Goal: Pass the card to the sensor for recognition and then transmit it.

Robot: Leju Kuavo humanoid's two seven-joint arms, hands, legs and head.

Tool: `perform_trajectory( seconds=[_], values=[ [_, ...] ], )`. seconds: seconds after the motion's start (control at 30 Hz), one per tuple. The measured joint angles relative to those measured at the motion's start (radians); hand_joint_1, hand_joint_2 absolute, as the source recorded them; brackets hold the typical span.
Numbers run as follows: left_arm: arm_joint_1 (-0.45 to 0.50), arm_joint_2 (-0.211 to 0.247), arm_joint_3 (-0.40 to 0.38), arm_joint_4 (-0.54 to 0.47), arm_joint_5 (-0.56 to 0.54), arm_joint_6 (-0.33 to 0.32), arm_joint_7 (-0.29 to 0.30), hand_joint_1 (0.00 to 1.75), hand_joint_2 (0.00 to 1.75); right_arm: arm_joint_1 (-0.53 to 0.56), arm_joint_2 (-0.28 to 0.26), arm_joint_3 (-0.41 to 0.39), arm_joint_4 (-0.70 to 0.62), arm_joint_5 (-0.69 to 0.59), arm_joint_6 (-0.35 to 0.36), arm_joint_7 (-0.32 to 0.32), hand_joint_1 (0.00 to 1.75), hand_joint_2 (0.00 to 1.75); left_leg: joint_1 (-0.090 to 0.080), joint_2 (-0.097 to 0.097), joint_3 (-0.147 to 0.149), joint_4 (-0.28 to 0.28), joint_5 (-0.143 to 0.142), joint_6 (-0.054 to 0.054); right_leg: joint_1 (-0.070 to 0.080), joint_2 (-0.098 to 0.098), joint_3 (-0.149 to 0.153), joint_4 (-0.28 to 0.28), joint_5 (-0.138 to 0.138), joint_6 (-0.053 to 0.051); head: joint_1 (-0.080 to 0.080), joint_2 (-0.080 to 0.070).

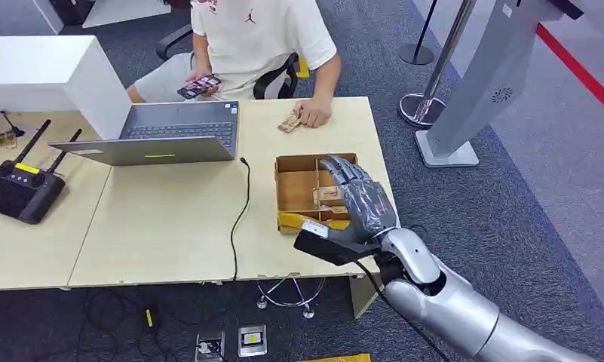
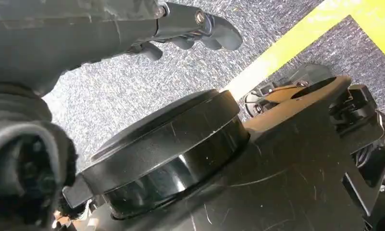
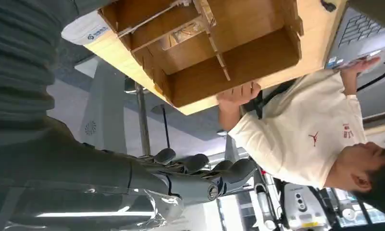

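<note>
Head view. We take the wooden tray (image 1: 298, 192), a divided box near the table's (image 1: 170, 226) right edge, as our landmark. The right hand (image 1: 355, 200) hovers over the tray's right side, palm down, fingers stretched forward and apart, holding nothing; the right wrist view likewise shows its fingers (image 3: 200, 166) extended and free of any object. One card (image 1: 327, 196) lies flat in a compartment of the tray, just left of the hand. We see it again in the right wrist view, in a compartment beside a divider (image 3: 185, 33). A second card (image 1: 289, 123) lies on the table beyond the tray, under the fingers of a seated person's hand (image 1: 312, 113). The person's other hand holds a phone (image 1: 199, 87). Left of the tray stand an open laptop (image 1: 163, 136) and, farther left, a black controller with antennas (image 1: 19, 188). In the left wrist view the left hand (image 2: 180, 24) hangs above grey carpet, fingers extended, holding nothing.
</note>
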Motion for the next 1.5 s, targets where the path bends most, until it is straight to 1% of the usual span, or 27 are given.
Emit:
perform_trajectory(
  seconds=[0.1, 0.2, 0.27, 0.33, 0.43, 0.63, 0.93, 1.33, 1.5],
  values=[
    [0.001, 0.000, 0.000, 0.002, 0.000, 0.000, -0.005, 0.00, 0.00, 0.010, -0.001, 0.002, -0.001, 0.049, 0.025, -0.007, 0.00, 1.75, 0.000, 0.000, 0.000, 0.000, 0.000, 0.000, 0.000, 0.000, 0.000, 0.000, 0.000, 0.000, 0.000, 0.000],
    [0.001, 0.000, 0.004, 0.002, -0.004, 0.000, -0.006, 0.00, 0.00, 0.011, -0.001, 0.008, 0.000, 0.109, 0.039, 0.003, 0.00, 1.75, 0.000, 0.000, 0.000, 0.000, 0.000, 0.000, 0.000, 0.000, 0.000, 0.000, 0.000, 0.000, 0.000, 0.000],
    [0.001, -0.001, 0.005, 0.003, -0.006, 0.000, -0.006, 0.00, 0.00, 0.010, 0.000, 0.010, 0.003, 0.154, 0.041, 0.033, 0.00, 1.75, 0.000, 0.000, -0.001, 0.000, 0.000, 0.000, 0.000, 0.000, 0.000, 0.000, 0.000, 0.000, 0.000, 0.000],
    [0.002, -0.002, 0.006, 0.003, -0.014, 0.000, -0.006, 0.00, 0.00, 0.010, 0.000, 0.009, 0.008, 0.211, 0.031, 0.084, 0.00, 1.75, 0.000, 0.000, -0.001, 0.000, 0.000, 0.000, 0.000, 0.000, 0.000, 0.000, 0.000, 0.000, 0.001, 0.000],
    [0.004, -0.005, 0.019, 0.003, -0.024, 0.000, -0.008, 0.00, 0.00, 0.010, 0.001, 0.008, 0.036, 0.240, 0.008, 0.125, 0.00, 1.75, 0.000, 0.000, -0.001, 0.000, 0.000, 0.000, 0.000, 0.000, 0.000, 0.000, 0.000, 0.000, 0.000, 0.000],
    [0.012, -0.008, 0.032, 0.004, -0.017, 0.000, -0.015, 0.00, 0.00, -0.002, 0.011, 0.008, 0.126, 0.249, 0.002, 0.155, 0.00, 1.75, 0.000, 0.000, -0.001, 0.000, 0.000, 0.000, 0.000, -0.001, 0.000, 0.000, 0.000, 0.000, 0.000, 0.000],
    [0.021, -0.012, 0.048, 0.004, 0.000, 0.000, -0.028, 0.00, 0.00, -0.021, 0.042, 0.009, 0.247, 0.203, 0.005, 0.151, 0.00, 1.75, 0.000, -0.001, -0.001, 0.000, 0.000, 0.000, 0.000, -0.001, 0.000, 0.000, 0.000, 0.000, 0.000, 0.000],
    [0.020, -0.013, 0.054, 0.004, 0.018, 0.000, -0.028, 0.00, 0.00, -0.024, 0.054, 0.009, 0.331, 0.177, -0.008, 0.151, 0.00, 1.75, 0.000, -0.001, -0.001, 0.000, 0.000, 0.000, 0.000, -0.001, 0.000, 0.000, 0.000, 0.000, 0.000, 0.000],
    [0.019, -0.012, 0.053, 0.005, 0.031, 0.000, -0.032, 0.00, 0.00, -0.028, 0.057, 0.009, 0.360, 0.156, -0.024, 0.149, 0.00, 1.75, 0.000, -0.001, -0.001, 0.000, 0.000, 0.000, 0.000, -0.001, 0.000, 0.000, 0.000, 0.000, 0.000, 0.000]
  ],
)
